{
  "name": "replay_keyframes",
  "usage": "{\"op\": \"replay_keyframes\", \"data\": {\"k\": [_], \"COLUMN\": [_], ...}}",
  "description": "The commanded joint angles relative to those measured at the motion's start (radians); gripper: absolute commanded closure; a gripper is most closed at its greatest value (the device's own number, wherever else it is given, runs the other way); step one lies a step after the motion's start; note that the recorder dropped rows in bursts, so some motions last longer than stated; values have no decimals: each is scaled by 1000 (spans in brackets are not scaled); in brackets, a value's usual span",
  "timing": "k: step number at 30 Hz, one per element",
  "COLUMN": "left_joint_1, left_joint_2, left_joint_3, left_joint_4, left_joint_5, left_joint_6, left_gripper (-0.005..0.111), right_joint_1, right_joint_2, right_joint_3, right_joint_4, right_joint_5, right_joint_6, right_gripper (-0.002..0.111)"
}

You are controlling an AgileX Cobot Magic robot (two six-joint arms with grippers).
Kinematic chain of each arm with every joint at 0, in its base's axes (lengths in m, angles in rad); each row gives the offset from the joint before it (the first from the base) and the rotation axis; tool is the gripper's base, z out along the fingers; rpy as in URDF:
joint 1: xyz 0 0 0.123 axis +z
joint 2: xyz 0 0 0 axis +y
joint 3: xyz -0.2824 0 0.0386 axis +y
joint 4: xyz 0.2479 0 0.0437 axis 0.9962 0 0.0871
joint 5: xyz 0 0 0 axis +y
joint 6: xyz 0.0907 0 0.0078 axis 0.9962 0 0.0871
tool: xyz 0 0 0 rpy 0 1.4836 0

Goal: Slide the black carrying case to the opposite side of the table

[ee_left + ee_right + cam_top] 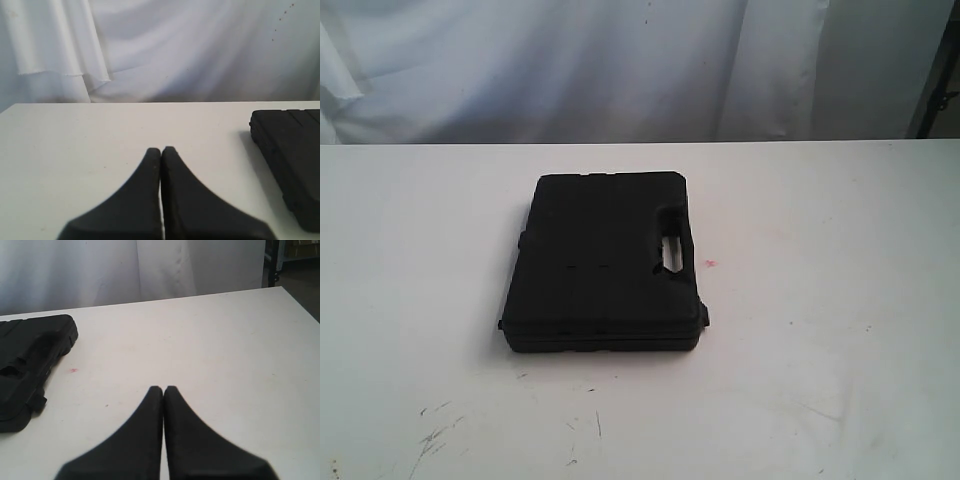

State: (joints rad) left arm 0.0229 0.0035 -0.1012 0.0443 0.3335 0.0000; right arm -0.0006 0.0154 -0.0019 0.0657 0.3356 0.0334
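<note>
The black carrying case (pixel 603 262) lies flat near the middle of the white table (pixel 820 330), its handle cutout on the right edge. Neither arm shows in the exterior view. My left gripper (pixel 161 149) is shut and empty above bare tabletop, with a corner of the case (pixel 292 160) off to one side, apart from it. My right gripper (pixel 163 388) is shut too, holding nothing, and the case (pixel 27 362) lies well clear of it on the other side.
A tiny red spot (pixel 710 263) marks the table just right of the case, also seen as the red spot (pixel 73 370). Dark scuff marks (pixel 435 435) streak the front left. White cloth (pixel 620 60) hangs behind the far edge.
</note>
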Motion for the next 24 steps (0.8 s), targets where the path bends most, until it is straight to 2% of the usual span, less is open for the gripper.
{"op": "replay_keyframes", "data": {"k": [1, 11, 24], "left_joint_1": [0, 0, 0], "left_joint_2": [-3, -3, -3], "left_joint_3": [31, 100, 101], "left_joint_4": [-6, -6, -6], "left_joint_5": [-22, -22, -16], "left_joint_6": [7, 7, 0], "left_gripper": [107, 107, 107], "right_joint_1": [-8, -8, -8], "right_joint_2": [-4, -4, -4], "right_joint_3": [2, 2, 2], "right_joint_4": [4, 4, 4], "right_joint_5": [-9, -9, -9], "right_joint_6": [4, 4, 4], "right_gripper": [108, 108, 108]}}
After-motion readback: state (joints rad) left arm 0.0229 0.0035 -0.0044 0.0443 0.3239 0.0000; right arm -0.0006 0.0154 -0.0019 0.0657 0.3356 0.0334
